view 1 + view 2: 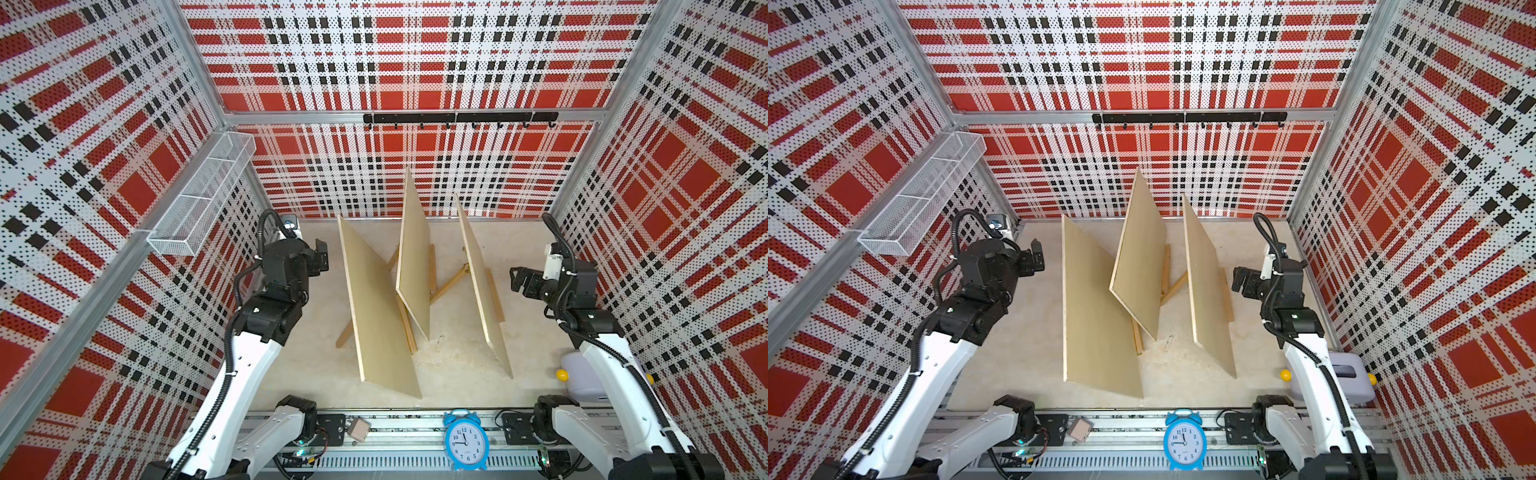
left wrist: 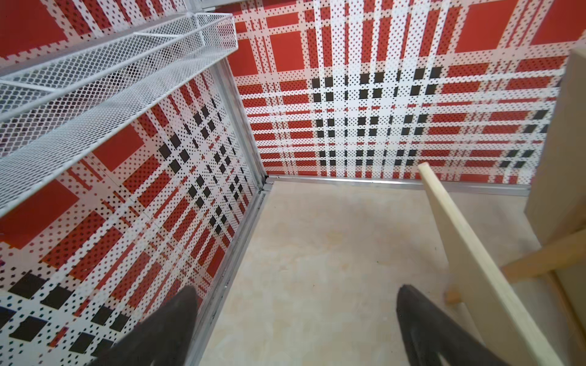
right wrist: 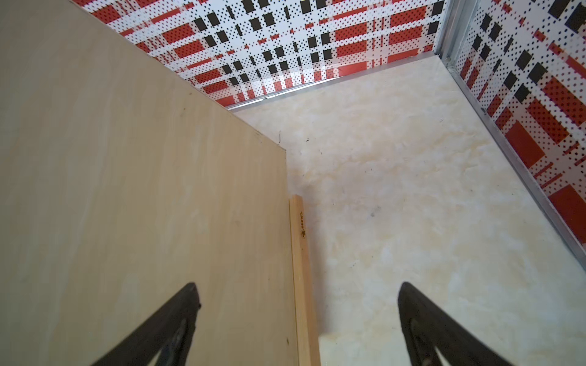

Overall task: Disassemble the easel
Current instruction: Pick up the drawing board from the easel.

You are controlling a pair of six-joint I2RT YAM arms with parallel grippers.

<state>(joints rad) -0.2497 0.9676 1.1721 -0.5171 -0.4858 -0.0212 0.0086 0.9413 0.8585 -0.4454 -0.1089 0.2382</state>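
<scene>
Left end effector [image 1: 321, 254], right end effector [image 1: 519, 282] gape beside three boards [image 1: 382, 316] [image 1: 415, 257] [image 1: 482, 286].

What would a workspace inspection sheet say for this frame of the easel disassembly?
Surface: beige tabletop, a few small dark marks.
Job's things: left board, middle board and right board stand tilted; wooden easel legs show behind them.
Clutter: alarm clock and small block on the front rail; lavender container by the right arm.
Grippers: left gripper open, empty; right gripper open, empty, beside the right board.
Cables: black conduit along each arm, clear of the boards.
Surroundings: plaid perforated walls; mesh basket; hook rail.
</scene>
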